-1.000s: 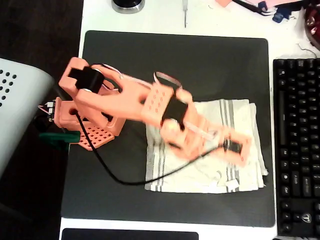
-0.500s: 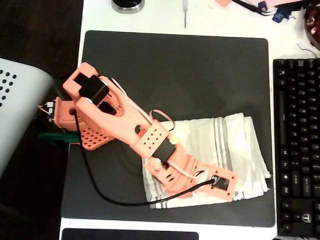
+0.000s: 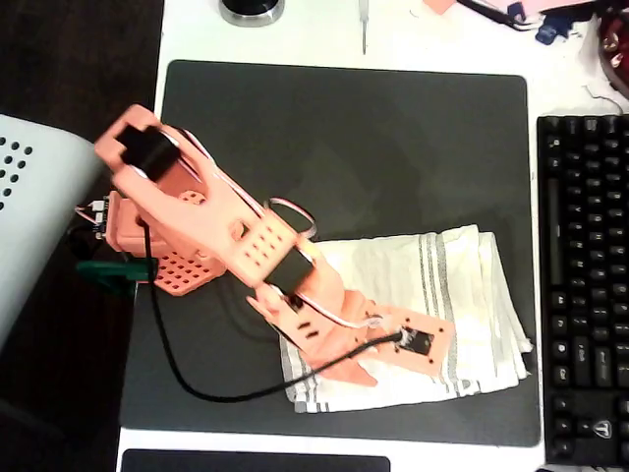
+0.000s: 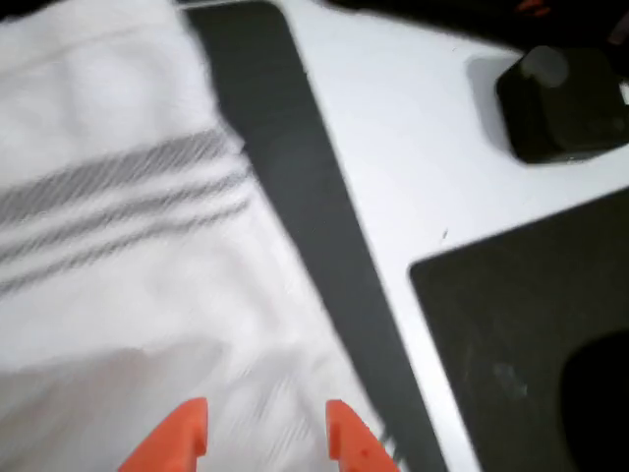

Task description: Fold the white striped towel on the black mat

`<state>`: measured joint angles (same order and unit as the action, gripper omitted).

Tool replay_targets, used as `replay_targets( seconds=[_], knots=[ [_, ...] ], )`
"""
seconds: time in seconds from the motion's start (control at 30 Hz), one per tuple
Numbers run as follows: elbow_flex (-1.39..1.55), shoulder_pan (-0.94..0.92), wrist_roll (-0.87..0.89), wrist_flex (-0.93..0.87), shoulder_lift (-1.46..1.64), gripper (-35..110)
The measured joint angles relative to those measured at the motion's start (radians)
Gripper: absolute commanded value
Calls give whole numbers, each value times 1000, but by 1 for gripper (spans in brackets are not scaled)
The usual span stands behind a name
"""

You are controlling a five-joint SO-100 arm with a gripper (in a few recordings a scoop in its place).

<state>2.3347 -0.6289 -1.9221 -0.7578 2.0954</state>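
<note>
The white striped towel [image 3: 447, 285] lies wrinkled on the lower right part of the black mat [image 3: 373, 147], with grey stripes near its left and right ends. My orange arm reaches from its base at the left down across the towel. The gripper [image 3: 413, 349] hovers over the towel's lower edge. In the wrist view the gripper [image 4: 265, 435] is open, its two orange fingertips [image 4: 185, 433] apart over the towel [image 4: 118, 246], close to the mat's [image 4: 314, 226] edge. Nothing is held between them.
A black keyboard [image 3: 585, 285] lies just right of the mat. A round metal item [image 3: 252, 10] and small tools sit on the white table [image 3: 442, 39] behind it. A dark pad [image 3: 256, 460] lies below the mat. A grey chair stands at the left.
The arm swung from the towel's middle down to its lower edge, then drew back slightly left. The towel shifted a little toward the mat's lower edge and its top now lies lower.
</note>
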Motion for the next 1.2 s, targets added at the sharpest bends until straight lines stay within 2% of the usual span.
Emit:
replay_targets(
  seconds=[0.27,0.43,0.57,0.8,1.03,1.2],
  knots=[
    [-35,149,98,-304,183,15],
    [-35,167,118,-428,291,17],
    [35,156,97,-422,325,18],
    [46,380,149,-235,172,19],
    [-233,503,232,-189,-235,20],
    [-472,538,273,-245,-506,21]
  ],
)
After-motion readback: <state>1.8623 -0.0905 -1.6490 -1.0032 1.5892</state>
